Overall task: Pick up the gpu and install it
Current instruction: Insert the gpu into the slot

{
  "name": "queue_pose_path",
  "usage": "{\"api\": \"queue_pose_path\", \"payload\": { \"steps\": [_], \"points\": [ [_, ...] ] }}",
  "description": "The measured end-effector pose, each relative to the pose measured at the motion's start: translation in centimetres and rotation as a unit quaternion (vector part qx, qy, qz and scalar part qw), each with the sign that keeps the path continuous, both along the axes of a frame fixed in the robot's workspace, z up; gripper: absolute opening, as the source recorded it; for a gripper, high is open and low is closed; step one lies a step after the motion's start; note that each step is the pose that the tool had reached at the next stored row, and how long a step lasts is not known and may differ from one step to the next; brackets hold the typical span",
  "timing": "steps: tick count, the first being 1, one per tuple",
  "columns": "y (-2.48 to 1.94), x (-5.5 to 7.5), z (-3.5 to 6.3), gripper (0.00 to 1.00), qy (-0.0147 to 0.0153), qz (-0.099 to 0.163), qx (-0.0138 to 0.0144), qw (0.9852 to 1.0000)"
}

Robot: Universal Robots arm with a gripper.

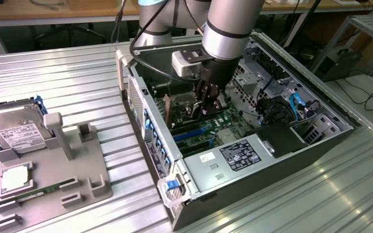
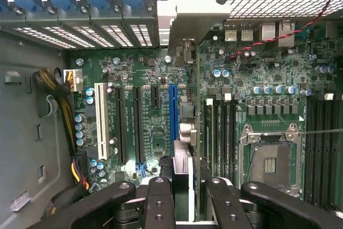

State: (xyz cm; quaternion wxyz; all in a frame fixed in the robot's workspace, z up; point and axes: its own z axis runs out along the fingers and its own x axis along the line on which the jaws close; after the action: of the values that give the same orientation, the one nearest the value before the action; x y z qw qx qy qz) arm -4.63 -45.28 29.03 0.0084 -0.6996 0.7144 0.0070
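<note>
My gripper (image 1: 204, 108) reaches down into the open computer case (image 1: 316, 141) and is shut on the gpu (image 1: 185, 104), which hangs edge-on over the motherboard (image 1: 222, 127). In the wrist view the gpu (image 2: 183, 132) runs as a thin upright edge between the two black fingers (image 2: 159, 202). Its pale metal bracket (image 2: 187, 12) lies against the case's rear slot openings. The card stands just beside the blue expansion slot (image 2: 172, 113); whether it is seated in the slot I cannot tell.
At the exterior view's left, a grey fixture tray (image 1: 86, 165) carries a hard drive (image 1: 11, 131), a processor (image 1: 15, 177) and a RAM stick (image 1: 44, 189). In the case are a labelled power supply (image 1: 245, 155), blue cables (image 1: 295, 104), the CPU socket (image 2: 270, 164) and memory slots (image 2: 324, 148).
</note>
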Motion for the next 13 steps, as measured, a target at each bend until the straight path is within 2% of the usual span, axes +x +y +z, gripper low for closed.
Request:
{"api": "queue_pose_path", "payload": {
  "steps": [3, 4, 10, 11, 13],
  "points": [
    [-0.50, 0.00, -0.07, 0.28, 0.0000, 0.000, 0.0032, 1.0000],
    [-0.54, -0.02, -0.09, 0.28, 0.0000, 0.000, 0.0037, 1.0000],
    [-0.65, -0.23, -0.59, 0.28, 0.0000, 0.000, 0.0114, 0.9999],
    [-0.79, -0.23, -0.68, 0.28, 0.0000, 0.000, 0.0117, 0.9999],
    [-0.79, -0.24, -0.80, 0.28, 0.0000, 0.000, 0.0059, 1.0000]
  ]
}}
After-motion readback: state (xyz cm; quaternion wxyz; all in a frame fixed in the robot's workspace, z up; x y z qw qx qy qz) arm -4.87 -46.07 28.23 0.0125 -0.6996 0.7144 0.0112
